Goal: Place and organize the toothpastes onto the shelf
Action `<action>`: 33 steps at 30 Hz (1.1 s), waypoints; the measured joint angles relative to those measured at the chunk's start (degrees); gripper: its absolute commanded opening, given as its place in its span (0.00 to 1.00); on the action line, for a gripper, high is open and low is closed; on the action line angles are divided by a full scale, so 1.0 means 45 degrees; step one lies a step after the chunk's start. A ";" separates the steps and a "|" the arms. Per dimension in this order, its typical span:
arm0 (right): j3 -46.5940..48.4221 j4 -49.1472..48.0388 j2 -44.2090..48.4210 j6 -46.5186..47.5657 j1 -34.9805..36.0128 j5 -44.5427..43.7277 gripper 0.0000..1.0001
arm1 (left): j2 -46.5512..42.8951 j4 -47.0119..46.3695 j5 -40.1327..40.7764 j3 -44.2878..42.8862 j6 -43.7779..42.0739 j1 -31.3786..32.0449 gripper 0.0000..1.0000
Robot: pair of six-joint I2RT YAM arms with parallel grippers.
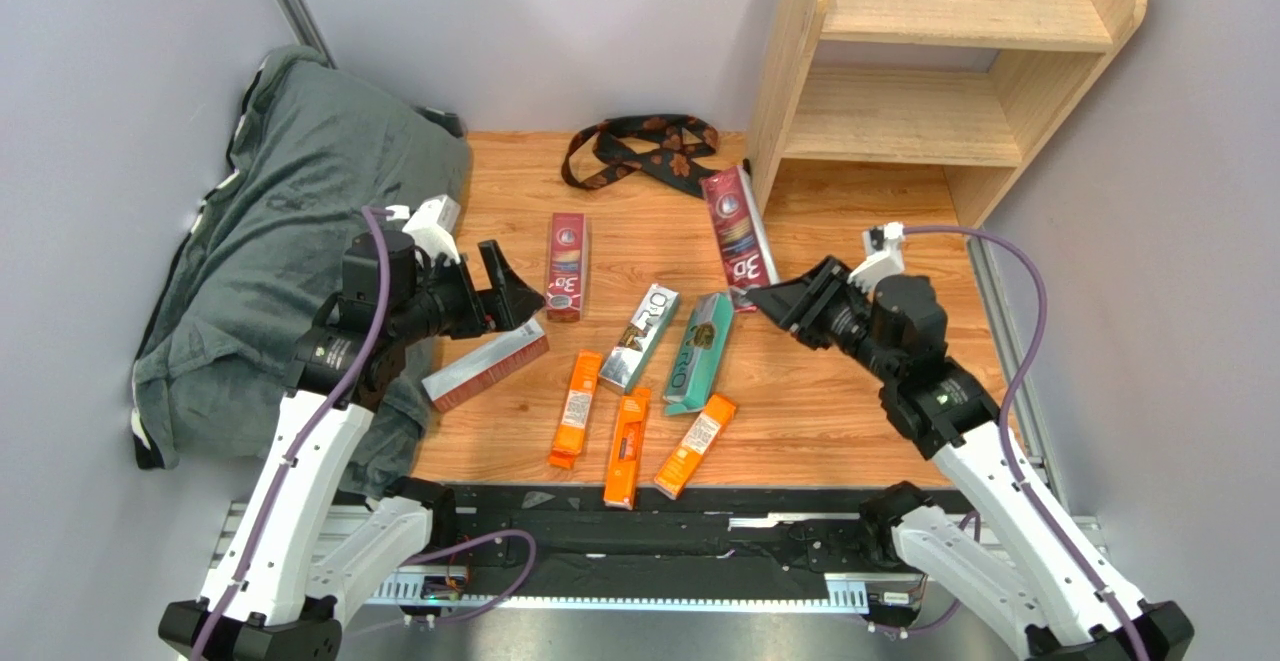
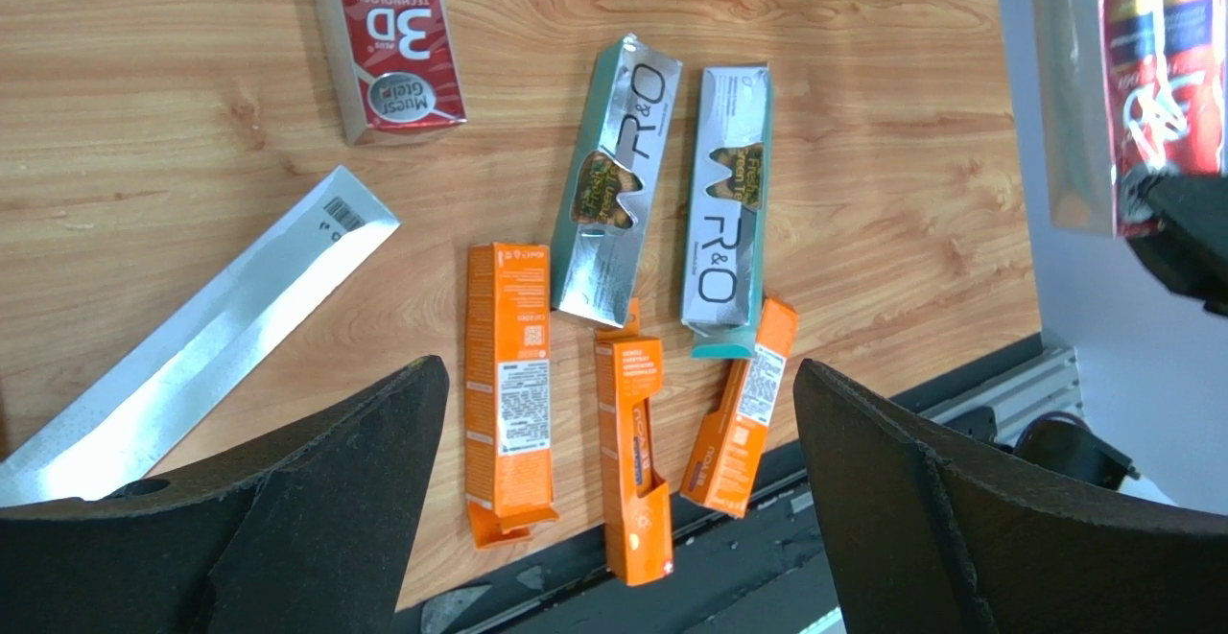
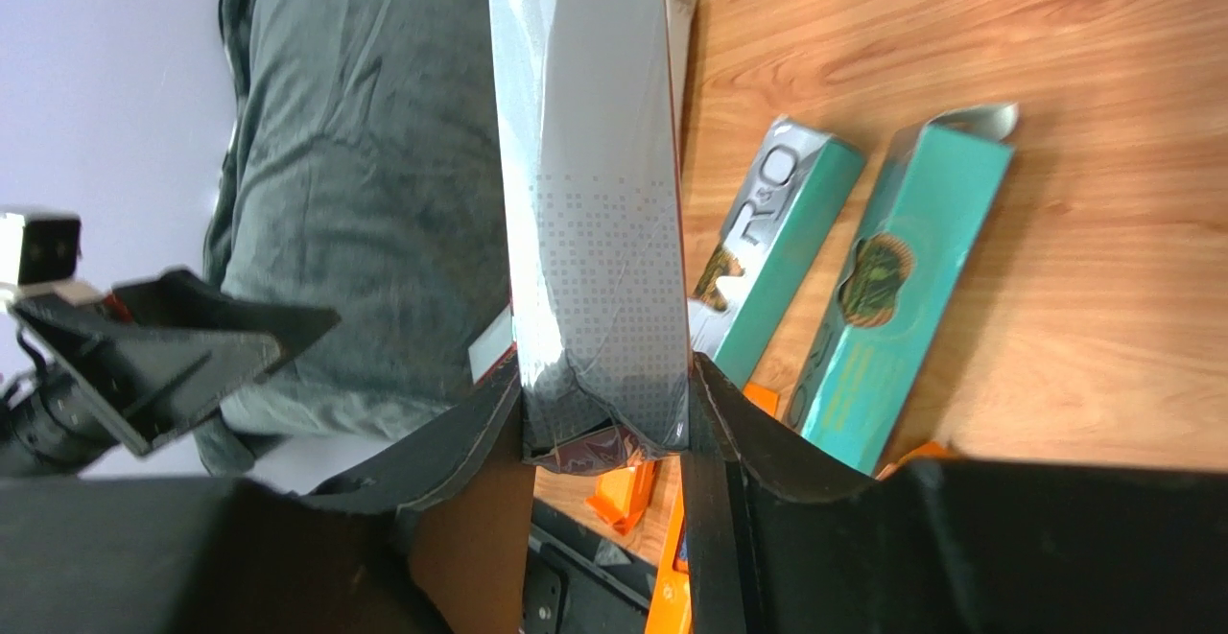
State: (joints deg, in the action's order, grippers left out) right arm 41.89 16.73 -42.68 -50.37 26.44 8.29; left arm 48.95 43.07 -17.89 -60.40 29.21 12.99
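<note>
My right gripper (image 1: 771, 303) is shut on the near end of a dark red "3D" toothpaste box (image 1: 739, 226), close to the left side panel of the wooden shelf (image 1: 962, 118). In the right wrist view the box's silver side (image 3: 591, 203) sits between the fingers of that gripper (image 3: 606, 411). My left gripper (image 1: 519, 295) is open and empty above a red box lying silver side up (image 1: 484, 364). Another red box (image 1: 568, 264), a silver-white box (image 1: 640, 337), a teal box (image 1: 700, 351) and three orange boxes (image 1: 576, 408) (image 1: 628, 445) (image 1: 694, 444) lie on the table. The left wrist view shows the left gripper (image 2: 617, 375) open over them.
A grey padded cloth bundle (image 1: 286, 241) fills the left side. The black-and-brown strap (image 1: 646, 151) lies at the back, left of the shelf. A black rail (image 1: 676, 519) runs along the table's near edge, and one orange box overhangs it. Grey walls close in both sides.
</note>
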 measured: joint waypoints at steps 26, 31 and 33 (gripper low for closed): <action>0.3900 0.0068 -0.4993 0.1452 -0.6693 0.3419 0.20 | 0.0316 -0.0194 -0.0573 0.0155 -0.0617 0.0000 0.99; 0.4954 -0.0529 -0.6781 0.1472 -0.6868 0.3502 0.20 | 0.0316 -0.0194 -0.0573 0.0155 -0.0743 0.0000 0.99; 0.5149 -0.1039 -0.7451 0.1302 -0.6999 0.3711 0.21 | 0.0316 -0.0194 -0.0578 0.0155 -0.0777 0.0000 0.99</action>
State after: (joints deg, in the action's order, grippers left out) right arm 65.06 12.05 -76.20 -44.51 -5.06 24.99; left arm 50.37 42.19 -20.49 -59.70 25.71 12.99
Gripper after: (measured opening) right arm 0.394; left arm 0.990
